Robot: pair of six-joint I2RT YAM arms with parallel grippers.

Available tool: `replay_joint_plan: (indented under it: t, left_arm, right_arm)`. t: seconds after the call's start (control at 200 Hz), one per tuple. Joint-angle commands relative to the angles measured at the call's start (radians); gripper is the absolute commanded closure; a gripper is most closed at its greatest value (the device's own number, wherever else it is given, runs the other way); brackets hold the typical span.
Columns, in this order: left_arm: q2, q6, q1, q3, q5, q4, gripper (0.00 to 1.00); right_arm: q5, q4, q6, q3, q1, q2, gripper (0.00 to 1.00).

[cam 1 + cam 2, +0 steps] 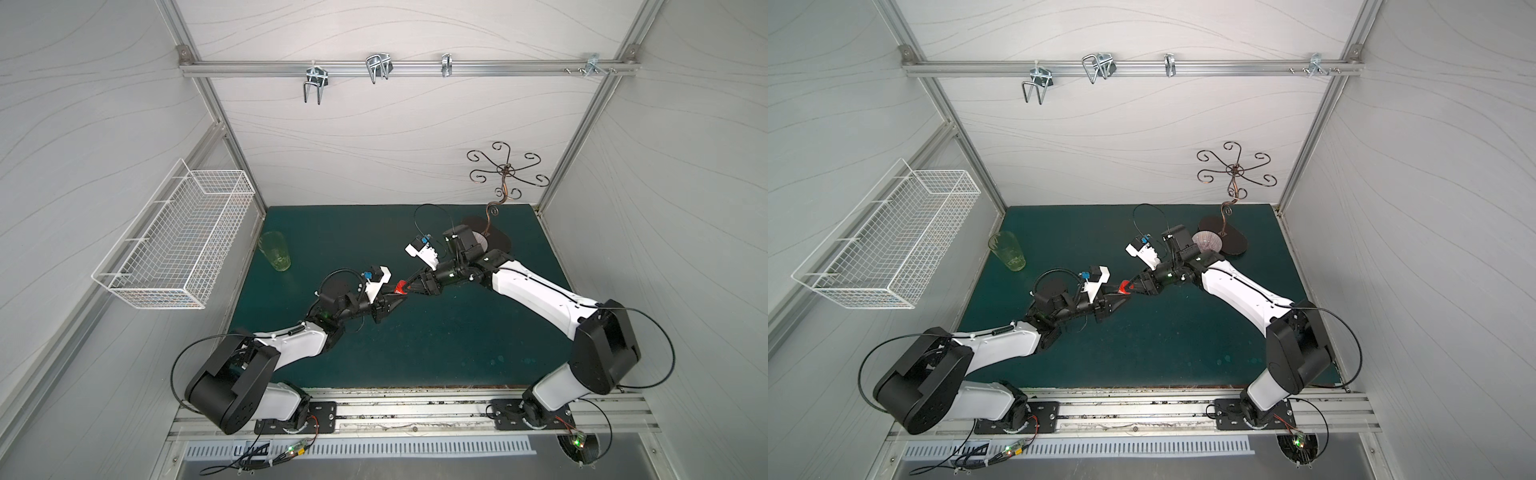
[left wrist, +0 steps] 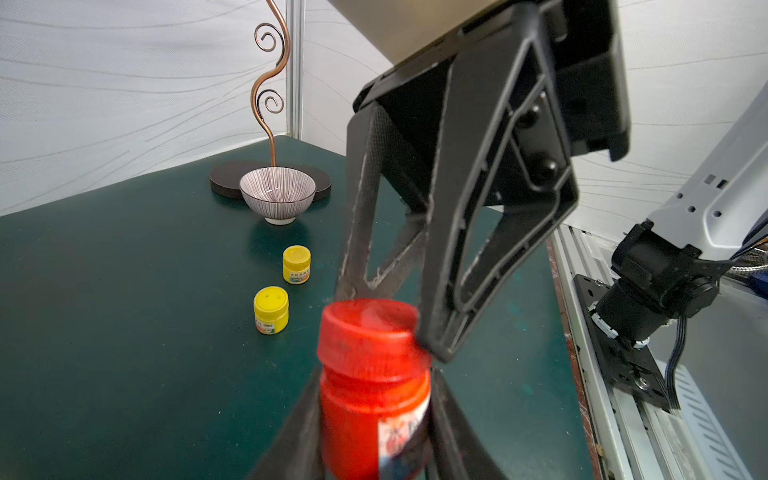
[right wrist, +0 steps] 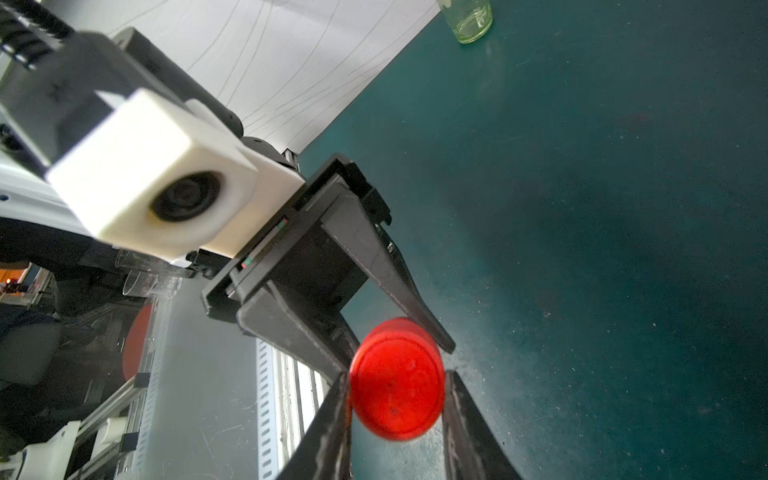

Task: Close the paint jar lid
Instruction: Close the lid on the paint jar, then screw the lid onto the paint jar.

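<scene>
Left gripper (image 1: 397,297): closed narrow on the body of the red paint jar (image 2: 372,415), with one finger on either side below the cap. The jar's white label is turned to the left wrist camera.
Right gripper (image 1: 411,286): closed narrow on the red lid (image 3: 397,378), with a finger pressed to each side of its rim. It meets the jar from the side opposite its partner, and the two sets of fingertips are almost touching.
Paint jar: held between the two grippers over the middle of the counter (image 1: 415,353), body in one grip and cap in the other. It is tilted rather than upright, with its top turned toward the right arm. Its base is out of sight in every view.
Lid: seated on the jar's mouth, its flat top face-on to the right wrist camera. How far down it is turned cannot be told.
Yellow jars: the nearer yellow jar (image 2: 271,311) and farther yellow jar (image 2: 296,264) are both capped and upright on the counter. They stand a little apart from each other, between the held jar and the bowl.
Striped bowl (image 2: 277,194): upright, just in front of the stand's dark base.
Copper stand (image 1: 505,170): at the counter's far right corner.
Glass (image 1: 275,251): at the counter's left edge, well apart from both grippers.
Wire basket (image 1: 178,245): mounted on the left wall.
</scene>
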Motion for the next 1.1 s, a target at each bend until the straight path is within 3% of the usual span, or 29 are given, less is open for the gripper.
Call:
replay_joint_plan:
  t: [0.0, 0.235, 0.385, 0.575, 0.875, 1.096]
  left_arm:
    - [-0.040, 0.039, -0.006, 0.065, 0.002, 0.079, 1.00]
    - [-0.118, 0.108, -0.006, 0.066, -0.005, -0.059, 1.00]
    - [-0.153, 0.134, -0.004, 0.073, -0.001, -0.125, 1.00]
    - [-0.164, 0.135, -0.005, 0.072, -0.037, -0.127, 1.00]
    - [-0.126, 0.107, -0.006, 0.012, -0.297, 0.180, 1.00]
    - [-0.037, 0.147, -0.009, 0.023, -0.475, 0.359, 1.00]
  right_arm:
    - [-0.211, -0.149, -0.130, 0.034, 0.054, 0.044, 0.75]
    - [-0.331, -0.213, -0.220, 0.061, 0.069, 0.097, 0.72]
    - [-0.309, -0.305, -0.281, 0.097, 0.111, 0.140, 0.71]
    - [-0.208, -0.314, -0.262, 0.102, 0.147, 0.151, 0.73]
    - [-0.050, -0.042, 0.085, -0.034, 0.178, 0.096, 0.75]
    - [0.093, -0.047, 0.303, -0.015, 0.226, 0.141, 0.74]
